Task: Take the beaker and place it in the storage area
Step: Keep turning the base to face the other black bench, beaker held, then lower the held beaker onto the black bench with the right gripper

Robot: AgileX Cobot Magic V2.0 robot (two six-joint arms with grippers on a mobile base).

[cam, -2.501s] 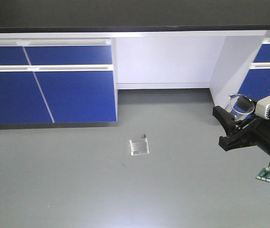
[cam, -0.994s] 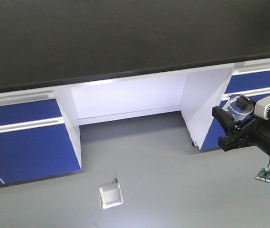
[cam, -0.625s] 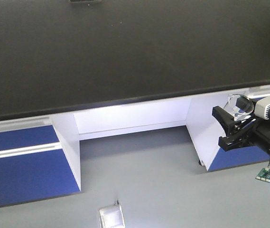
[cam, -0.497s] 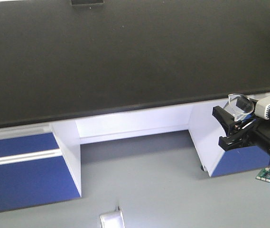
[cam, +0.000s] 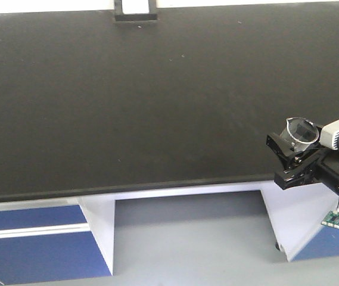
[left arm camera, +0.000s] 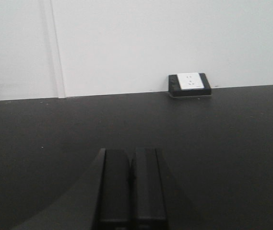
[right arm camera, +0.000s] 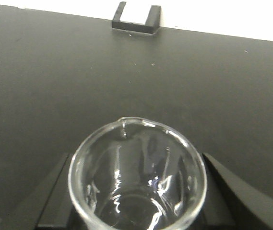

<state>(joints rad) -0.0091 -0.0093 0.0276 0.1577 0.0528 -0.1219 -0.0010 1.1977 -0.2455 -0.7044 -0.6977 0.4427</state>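
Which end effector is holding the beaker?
The right end effector, shut on the beaker. The left end effector is shut on nothing, over the black benchtop.

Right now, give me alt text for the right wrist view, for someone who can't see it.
A clear glass beaker, seen from above with its lip pointing away, is held in the right gripper. Beyond it stretches a black benchtop, with a small black-framed white box at its far edge.

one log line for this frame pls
phase: transport | right gripper: shut on beaker | left gripper: shut, holding nothing | storage area: in front, beaker not yet set down
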